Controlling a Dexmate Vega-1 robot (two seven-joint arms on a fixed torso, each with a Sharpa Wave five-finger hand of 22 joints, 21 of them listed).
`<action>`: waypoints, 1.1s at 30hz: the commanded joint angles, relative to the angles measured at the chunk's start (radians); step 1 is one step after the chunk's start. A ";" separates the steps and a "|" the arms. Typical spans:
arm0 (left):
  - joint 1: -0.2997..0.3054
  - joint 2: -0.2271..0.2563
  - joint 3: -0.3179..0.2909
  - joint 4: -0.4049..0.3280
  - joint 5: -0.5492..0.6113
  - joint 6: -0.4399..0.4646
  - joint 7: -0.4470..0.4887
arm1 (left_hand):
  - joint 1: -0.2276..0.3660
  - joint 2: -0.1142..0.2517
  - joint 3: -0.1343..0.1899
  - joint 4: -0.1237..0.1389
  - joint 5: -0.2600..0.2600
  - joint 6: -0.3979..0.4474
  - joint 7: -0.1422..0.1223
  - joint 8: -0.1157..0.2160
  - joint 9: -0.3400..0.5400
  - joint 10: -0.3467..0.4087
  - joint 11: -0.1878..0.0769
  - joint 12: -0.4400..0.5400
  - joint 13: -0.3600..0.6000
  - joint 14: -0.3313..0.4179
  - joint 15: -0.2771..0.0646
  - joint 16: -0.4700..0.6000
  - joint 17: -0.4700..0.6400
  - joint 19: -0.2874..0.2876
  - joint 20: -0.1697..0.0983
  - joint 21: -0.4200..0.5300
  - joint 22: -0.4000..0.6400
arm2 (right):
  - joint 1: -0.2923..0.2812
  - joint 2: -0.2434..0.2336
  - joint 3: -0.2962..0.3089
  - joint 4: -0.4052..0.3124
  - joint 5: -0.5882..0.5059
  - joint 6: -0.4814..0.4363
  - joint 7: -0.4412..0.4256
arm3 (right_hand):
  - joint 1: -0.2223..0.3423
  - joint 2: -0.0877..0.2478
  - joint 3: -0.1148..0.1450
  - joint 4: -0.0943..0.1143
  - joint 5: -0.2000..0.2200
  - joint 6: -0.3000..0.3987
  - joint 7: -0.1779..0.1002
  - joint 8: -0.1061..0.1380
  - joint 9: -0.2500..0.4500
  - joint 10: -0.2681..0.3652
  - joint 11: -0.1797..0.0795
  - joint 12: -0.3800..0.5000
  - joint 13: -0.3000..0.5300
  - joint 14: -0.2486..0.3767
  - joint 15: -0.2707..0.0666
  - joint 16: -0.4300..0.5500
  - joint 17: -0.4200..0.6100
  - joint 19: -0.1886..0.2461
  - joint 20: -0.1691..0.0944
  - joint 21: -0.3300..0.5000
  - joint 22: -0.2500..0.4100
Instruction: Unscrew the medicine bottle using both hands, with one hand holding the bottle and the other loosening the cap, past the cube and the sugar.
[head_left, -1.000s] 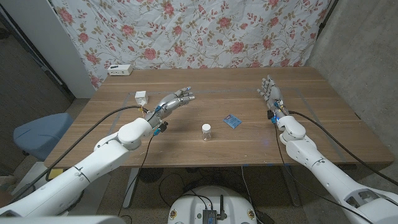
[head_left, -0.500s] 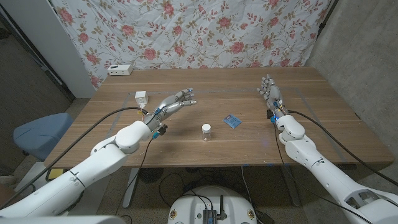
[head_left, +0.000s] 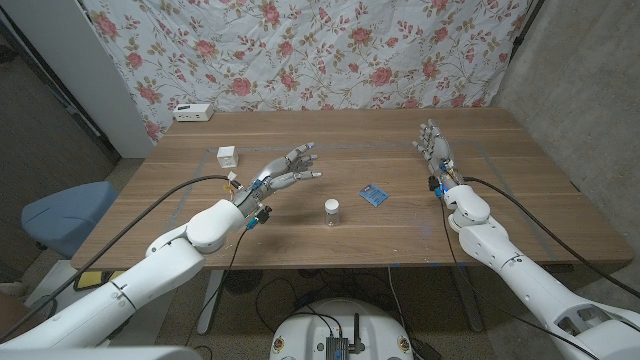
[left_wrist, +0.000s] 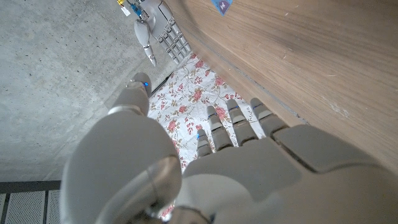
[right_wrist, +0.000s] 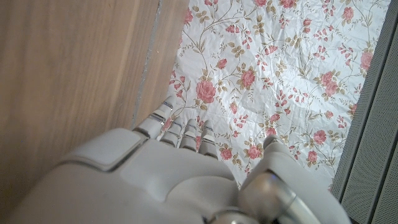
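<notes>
A small clear medicine bottle (head_left: 331, 211) with a white cap stands upright near the table's middle. My left hand (head_left: 283, 170) hovers open to the left of it, fingers spread and reaching toward the bottle, a short gap away. My right hand (head_left: 436, 150) stands open at the right side of the table, fingers pointing away from me, well apart from the bottle. The blue sugar packet (head_left: 373, 194) lies just right of the bottle and shows again as the sugar packet (left_wrist: 222, 5). A white cube (head_left: 227, 156) sits behind my left hand. My left hand (left_wrist: 236, 168) and my right hand (left_wrist: 157, 32) both hold nothing.
A white power strip (head_left: 192, 112) lies at the table's far left corner by the floral curtain (head_left: 320, 50). A blue chair (head_left: 62, 212) stands left of the table (head_left: 520, 200).
My left hand has moved right and nearer to the bottle, its fingers spreading a little. The right hand has not moved.
</notes>
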 joint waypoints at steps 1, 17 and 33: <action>0.019 -0.036 0.032 0.006 0.000 -0.008 -0.006 | 0.034 0.004 -0.010 0.003 0.009 -0.021 -0.002 0.003 0.005 -0.017 0.004 -0.002 0.005 -0.028 -0.083 -0.002 0.001 -0.047 0.009 -0.003 0.003 | -0.034 -0.042 0.011 -0.058 -0.014 -0.036 -0.025 | 0.003 0.005 0.001 -0.004 0.006 0.009 -0.004 0.003 0.003 0.013 0.000 0.005 0.002 0.007 -0.007 0.005 0.000 0.009 -0.048 0.002 0.006; 0.033 -0.037 0.063 0.005 0.033 -0.007 -0.005 | 0.150 0.035 0.012 -0.006 -0.008 -0.081 -0.003 0.000 0.005 -0.053 0.009 -0.002 0.010 -0.051 -0.090 0.001 0.001 -0.120 -0.035 0.000 0.002 | -0.079 -0.046 0.025 -0.096 -0.021 -0.027 -0.067 | 0.001 0.006 0.000 -0.004 0.007 0.022 -0.015 0.006 0.003 0.020 -0.003 0.007 0.002 0.012 -0.006 0.007 0.001 0.011 -0.046 0.002 0.006; 0.056 -0.014 0.057 0.012 0.087 -0.032 0.009 | 0.233 0.048 0.023 -0.001 -0.052 -0.117 -0.008 0.005 0.006 -0.056 -0.002 0.009 0.014 -0.061 -0.131 0.009 0.001 -0.157 -0.072 0.013 0.004 | -0.120 -0.049 0.034 -0.134 -0.034 -0.017 -0.100 | 0.001 0.007 0.000 -0.005 0.009 0.027 -0.022 0.005 0.003 0.020 -0.004 0.006 0.003 0.014 -0.006 0.007 0.001 0.012 -0.042 0.002 0.006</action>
